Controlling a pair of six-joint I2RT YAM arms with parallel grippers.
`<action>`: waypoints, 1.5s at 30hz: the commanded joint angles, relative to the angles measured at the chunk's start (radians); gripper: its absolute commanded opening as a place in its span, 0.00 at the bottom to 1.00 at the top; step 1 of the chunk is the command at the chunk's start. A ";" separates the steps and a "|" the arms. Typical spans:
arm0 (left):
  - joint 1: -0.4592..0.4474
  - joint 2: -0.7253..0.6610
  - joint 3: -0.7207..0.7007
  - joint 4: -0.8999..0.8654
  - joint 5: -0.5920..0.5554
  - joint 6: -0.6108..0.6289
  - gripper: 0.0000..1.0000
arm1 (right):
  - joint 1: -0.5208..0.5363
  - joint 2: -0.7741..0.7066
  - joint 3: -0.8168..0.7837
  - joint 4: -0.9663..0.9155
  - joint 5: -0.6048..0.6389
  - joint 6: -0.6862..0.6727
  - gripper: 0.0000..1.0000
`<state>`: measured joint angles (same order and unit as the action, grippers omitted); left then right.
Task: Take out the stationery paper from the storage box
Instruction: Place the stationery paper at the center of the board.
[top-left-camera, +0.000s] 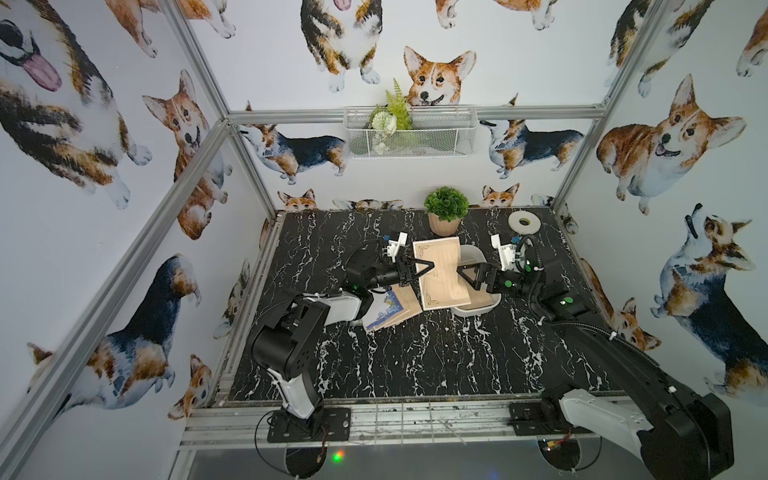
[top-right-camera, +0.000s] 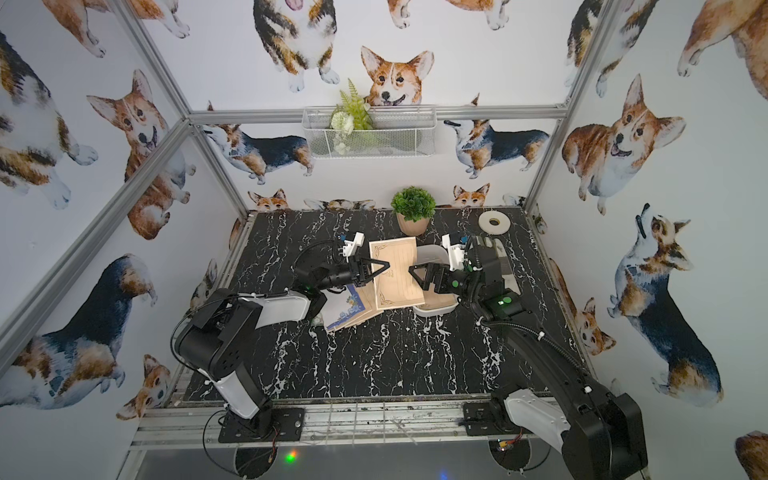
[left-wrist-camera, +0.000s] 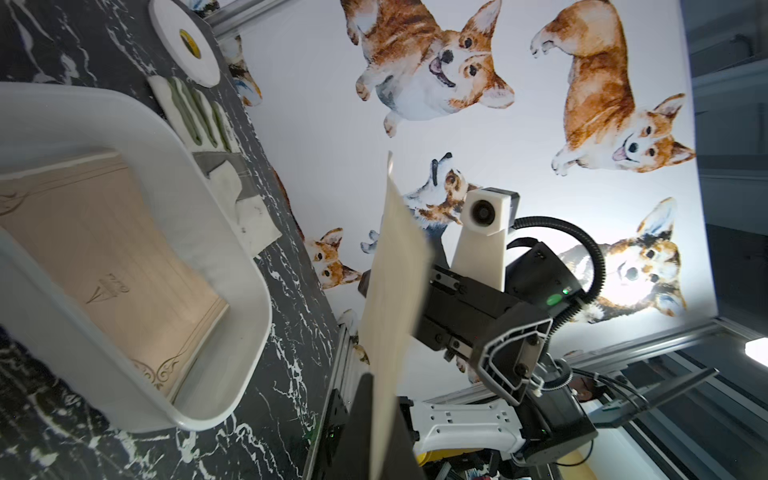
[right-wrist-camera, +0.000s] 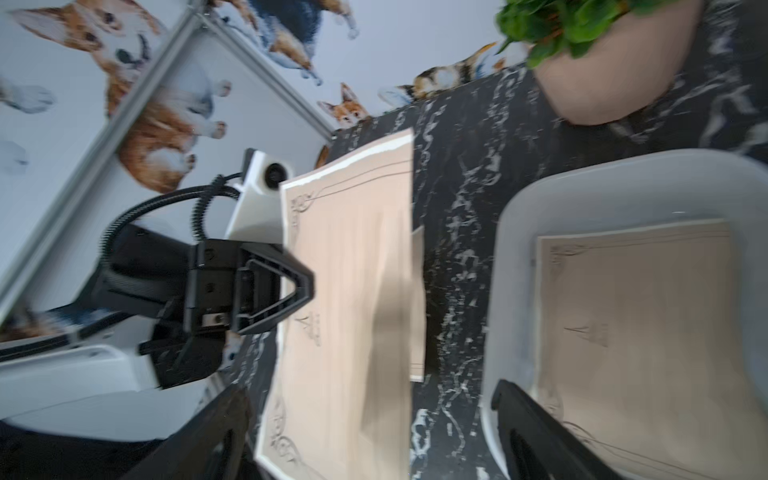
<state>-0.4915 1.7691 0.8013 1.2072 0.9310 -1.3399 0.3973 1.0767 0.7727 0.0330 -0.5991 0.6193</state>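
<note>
A tan ruled sheet of stationery paper (top-left-camera: 441, 274) (top-right-camera: 397, 276) hangs above the table. My left gripper (top-left-camera: 424, 268) (left-wrist-camera: 384, 419) is shut on its left edge, and the sheet shows edge-on between the fingers in the left wrist view. My right gripper (top-left-camera: 462, 274) (right-wrist-camera: 374, 436) stands open at the sheet's right edge, both fingers apart from the paper (right-wrist-camera: 353, 291). The white storage box (top-left-camera: 484, 307) (left-wrist-camera: 232, 232) (right-wrist-camera: 511, 249) lies below the right gripper. Another tan sheet (left-wrist-camera: 104, 241) (right-wrist-camera: 644, 332) lies flat inside it.
A fanned pile of sheets (top-left-camera: 390, 313) lies on the black marble table under the left arm. A potted plant (top-left-camera: 445, 212) and a white tape roll (top-left-camera: 523, 222) stand at the back. A grey-and-white glove (left-wrist-camera: 199, 120) lies beside the box.
</note>
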 joint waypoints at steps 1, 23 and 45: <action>0.002 0.031 0.011 0.215 0.036 -0.145 0.00 | -0.003 0.079 -0.010 0.271 -0.269 0.134 0.94; 0.016 0.039 0.013 0.215 0.049 -0.148 0.00 | -0.003 0.135 0.012 0.189 -0.209 0.080 0.05; 0.367 -0.092 -0.223 0.182 0.072 -0.162 0.00 | -0.003 0.143 0.116 -0.242 0.139 -0.116 0.76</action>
<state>-0.1627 1.6985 0.6044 1.3552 0.9623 -1.4601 0.3935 1.2118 0.8654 -0.0750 -0.6086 0.5713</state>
